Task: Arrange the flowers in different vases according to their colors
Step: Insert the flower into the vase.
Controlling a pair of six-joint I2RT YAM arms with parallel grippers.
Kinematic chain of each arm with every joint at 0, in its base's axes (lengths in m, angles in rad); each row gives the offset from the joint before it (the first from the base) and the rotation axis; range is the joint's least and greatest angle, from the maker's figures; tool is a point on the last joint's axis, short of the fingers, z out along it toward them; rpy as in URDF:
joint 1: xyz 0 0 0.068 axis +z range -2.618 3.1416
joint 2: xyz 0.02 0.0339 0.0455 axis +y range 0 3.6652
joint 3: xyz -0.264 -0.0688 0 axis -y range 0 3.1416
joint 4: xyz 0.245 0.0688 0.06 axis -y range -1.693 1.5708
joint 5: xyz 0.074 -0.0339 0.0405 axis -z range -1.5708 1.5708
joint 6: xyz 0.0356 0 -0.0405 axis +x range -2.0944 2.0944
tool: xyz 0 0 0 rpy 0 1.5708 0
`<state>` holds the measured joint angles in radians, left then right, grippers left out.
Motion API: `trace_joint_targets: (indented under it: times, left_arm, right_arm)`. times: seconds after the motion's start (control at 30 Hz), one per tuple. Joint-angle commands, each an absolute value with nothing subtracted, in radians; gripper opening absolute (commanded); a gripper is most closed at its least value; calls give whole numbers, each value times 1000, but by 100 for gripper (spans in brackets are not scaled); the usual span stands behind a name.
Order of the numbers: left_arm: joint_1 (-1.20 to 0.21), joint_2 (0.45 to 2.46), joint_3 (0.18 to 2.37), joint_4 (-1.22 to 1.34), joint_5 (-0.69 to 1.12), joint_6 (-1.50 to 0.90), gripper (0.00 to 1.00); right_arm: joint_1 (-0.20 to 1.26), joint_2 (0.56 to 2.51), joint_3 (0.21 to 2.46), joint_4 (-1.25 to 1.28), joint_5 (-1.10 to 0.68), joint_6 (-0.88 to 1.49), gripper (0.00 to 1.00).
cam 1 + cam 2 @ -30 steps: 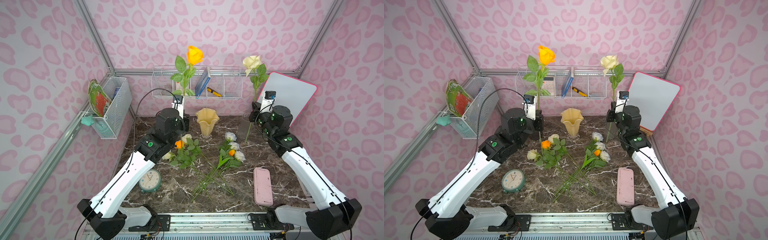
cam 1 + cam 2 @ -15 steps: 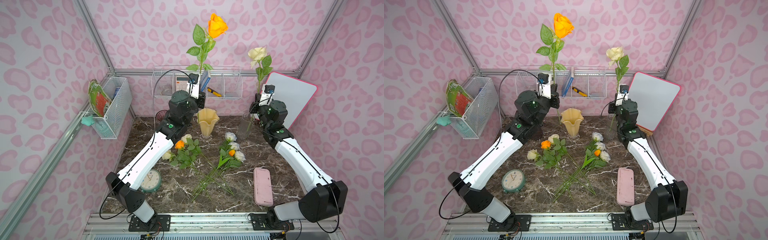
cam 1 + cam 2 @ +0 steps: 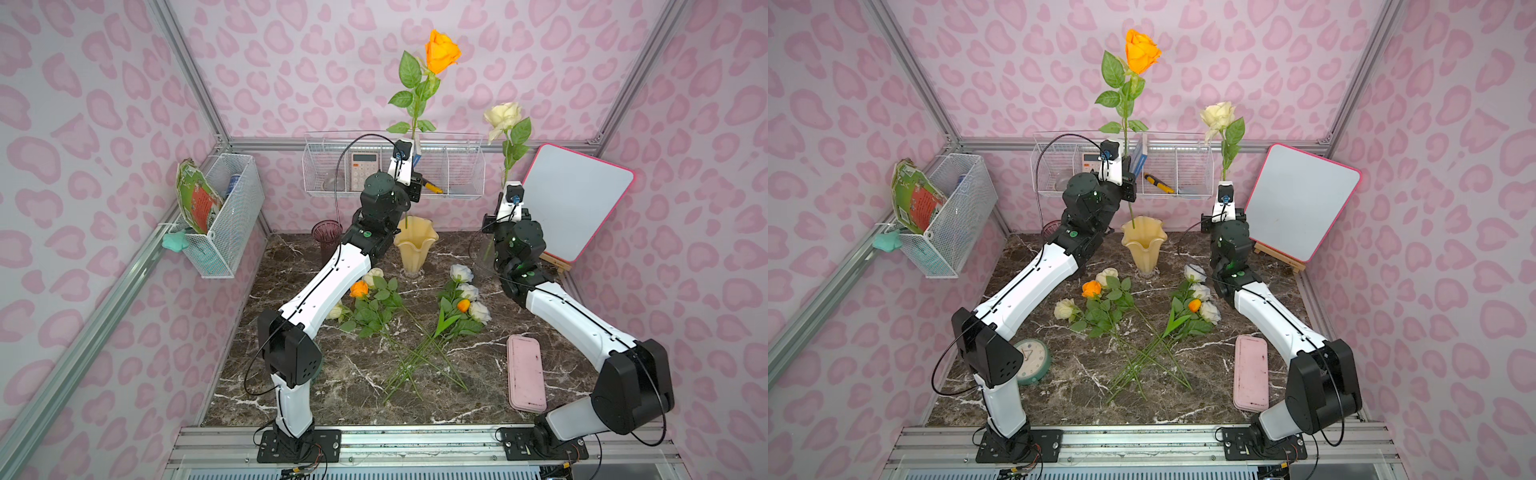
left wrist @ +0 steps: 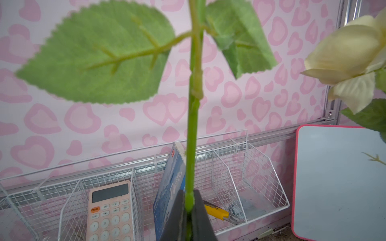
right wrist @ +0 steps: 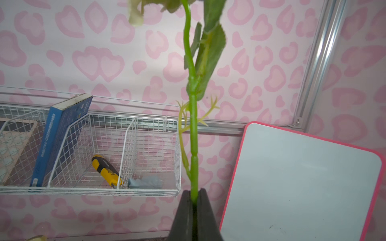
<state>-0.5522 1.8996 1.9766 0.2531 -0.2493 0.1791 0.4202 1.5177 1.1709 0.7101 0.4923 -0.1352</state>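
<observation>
My left gripper (image 4: 189, 194) (image 3: 410, 158) is shut on the stem of an orange rose (image 3: 441, 50) held upright. The stem's lower end reaches into the mouth of the creamy yellow vase (image 3: 415, 249) (image 3: 1144, 245). My right gripper (image 5: 194, 191) (image 3: 505, 187) is shut on the stem of a cream rose (image 3: 503, 116), also upright, near the whiteboard. The dark purple vase (image 3: 326, 237) stands back left, partly behind the left arm. A clear vase does not show plainly behind the right arm. Several flowers (image 3: 415, 316) lie crossed on the marble.
A white wire basket (image 3: 457, 183) on the back wall holds a calculator, a blue book and a yellow cutter. Another basket (image 3: 224, 232) hangs on the left wall. A whiteboard (image 3: 575, 199) leans back right. A pink case (image 3: 525, 378) and a green clock (image 3: 1030, 359) lie near the front.
The left arm has lifted the orange rose and carried it right, from near the purple vase to over the yellow vase. The right arm with the cream rose has barely shifted.
</observation>
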Motion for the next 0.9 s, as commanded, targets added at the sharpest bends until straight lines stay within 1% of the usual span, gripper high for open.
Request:
trace_joint_targets:
  times: [0.0, 0.2, 0.3, 0.43, 0.57, 0.8, 0.87]
  left_arm:
    - [-546, 1911, 1990, 320, -203, 143, 0]
    - [-532, 1935, 1982, 335, -180, 134, 0]
    - [-517, 1940, 1972, 334, -167, 118, 0]
    - [-505, 1936, 1956, 336, -156, 112, 0]
    - [-500, 1935, 1954, 329, -148, 115, 0]
    - [-498, 1937, 1945, 326, -141, 117, 0]
    - [-497, 1942, 1938, 329, -140, 117, 0]
  right_arm:
    - [434, 1542, 1159, 947, 602, -246, 0]
    - [483, 1622, 1124, 1260, 680, -455, 0]
    - [511, 1702, 1125, 1445, 704, -604, 0]
    - [531, 1846, 1193, 1682, 752, -804, 0]
    - [520, 1913, 1252, 1715, 752, -825, 0]
    - [489, 1937, 1255, 1775, 748, -829, 0]
    - [475, 1939, 1253, 1750, 744, -802, 0]
